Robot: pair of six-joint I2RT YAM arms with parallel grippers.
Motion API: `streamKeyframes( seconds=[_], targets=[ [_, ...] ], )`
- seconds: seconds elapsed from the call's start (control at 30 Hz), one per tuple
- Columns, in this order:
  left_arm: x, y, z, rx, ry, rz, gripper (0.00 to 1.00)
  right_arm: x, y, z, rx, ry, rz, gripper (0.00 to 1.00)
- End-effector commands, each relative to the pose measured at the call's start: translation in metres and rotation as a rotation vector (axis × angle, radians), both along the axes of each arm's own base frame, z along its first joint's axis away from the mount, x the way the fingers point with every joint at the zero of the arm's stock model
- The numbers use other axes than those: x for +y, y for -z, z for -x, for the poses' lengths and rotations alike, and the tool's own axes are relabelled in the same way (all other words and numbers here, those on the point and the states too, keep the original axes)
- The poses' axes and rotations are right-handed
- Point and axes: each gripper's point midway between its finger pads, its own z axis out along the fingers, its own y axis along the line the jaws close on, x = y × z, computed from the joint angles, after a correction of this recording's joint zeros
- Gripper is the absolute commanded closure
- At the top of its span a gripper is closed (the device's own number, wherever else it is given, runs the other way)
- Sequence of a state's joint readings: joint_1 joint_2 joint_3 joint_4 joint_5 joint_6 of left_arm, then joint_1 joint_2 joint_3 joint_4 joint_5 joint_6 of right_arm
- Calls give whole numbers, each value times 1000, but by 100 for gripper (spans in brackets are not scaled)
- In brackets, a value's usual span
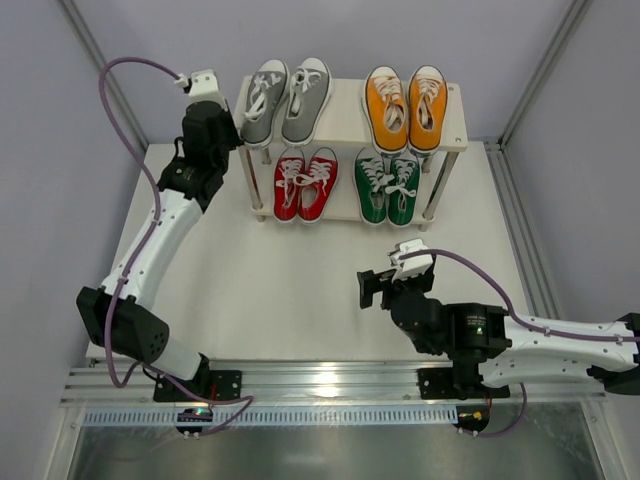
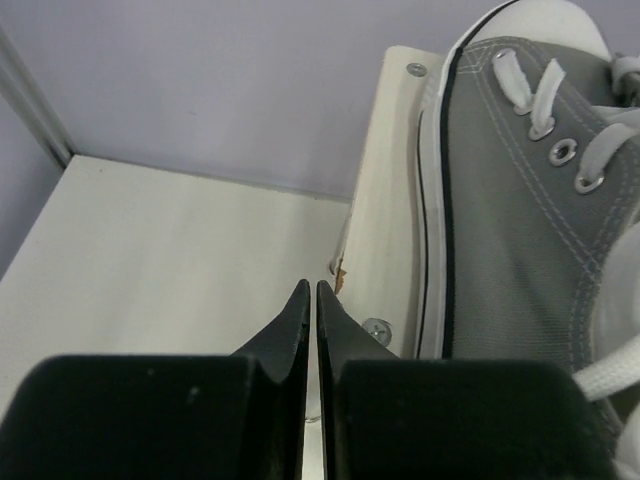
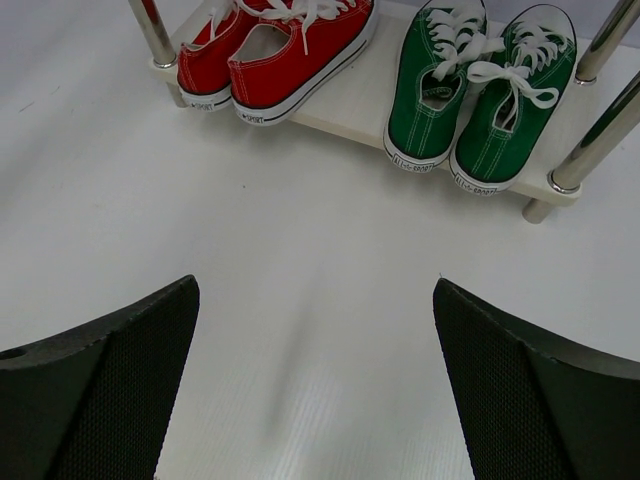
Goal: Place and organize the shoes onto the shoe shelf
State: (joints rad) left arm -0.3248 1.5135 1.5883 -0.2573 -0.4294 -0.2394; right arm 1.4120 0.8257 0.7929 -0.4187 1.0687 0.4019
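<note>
Looked finished: shoes (image 1: 305,100) all on shoe shelf (image 1: 345,110); left jaws closed empty, right jaws spread wide

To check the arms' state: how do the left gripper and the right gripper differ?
The left gripper is shut, tips together; the right gripper is wide open. The left gripper is beside the grey shoe on the shelf's top board; the right gripper faces the red pair and green pair below. Both hold nothing.

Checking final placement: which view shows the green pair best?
Right wrist: the green pair is close and sharp, heels toward the camera on the lower board. Top external shows it smaller; left wrist does not show it.
</note>
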Motion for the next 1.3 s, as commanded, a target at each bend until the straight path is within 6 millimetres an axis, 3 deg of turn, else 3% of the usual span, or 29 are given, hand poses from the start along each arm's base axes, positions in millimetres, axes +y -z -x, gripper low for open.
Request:
streamKeyframes(
  seconds=[0.0,0.23,0.47,0.6,0.7,0.8,0.83,0.9,0.93,1.0,1.07,1.1,1.2,1.23,1.27],
  targets=[
    [-10,-44,7,-94,70,81,100,1,-15,2,4,-9,-77,2],
    [-45,-32,7,-39,212,194,100,1,-11,3,6,-16,-70,2],
    [-73,-32,10,-29,307,260,100,1,-8,4,16,-18,-74,2],
    [-72,-37,12,-44,296,249,100,-1,-7,4,16,-12,-75,2],
    [-49,-42,15,-57,194,205,99,-3,-7,4,17,-7,-79,2],
    [-21,-49,34,-55,96,139,70,-6,-9,4,19,3,-90,2],
    [-15,-50,42,-50,85,123,53,-9,-10,4,19,9,-97,2],
    [-8,-42,69,-16,96,111,38,-10,-16,4,22,12,-123,1],
    [-5,-33,78,8,100,107,20,-11,-27,5,21,7,-141,0],
    [0,-18,110,54,133,107,1,-11,-42,6,20,-2,-159,0],
    [-1,-8,133,83,167,135,0,-15,-71,6,19,-7,-187,0],
    [2,-3,154,105,186,149,0,-20,-92,8,16,-12,-203,0],
    [-16,35,187,231,289,238,0,-22,-123,9,7,-34,-209,0],
    [-20,46,204,277,324,267,0,-24,-146,11,0,-54,-251,0],
    [-25,70,214,343,345,291,0,-22,-154,11,-3,-59,-254,0]
  ],
)
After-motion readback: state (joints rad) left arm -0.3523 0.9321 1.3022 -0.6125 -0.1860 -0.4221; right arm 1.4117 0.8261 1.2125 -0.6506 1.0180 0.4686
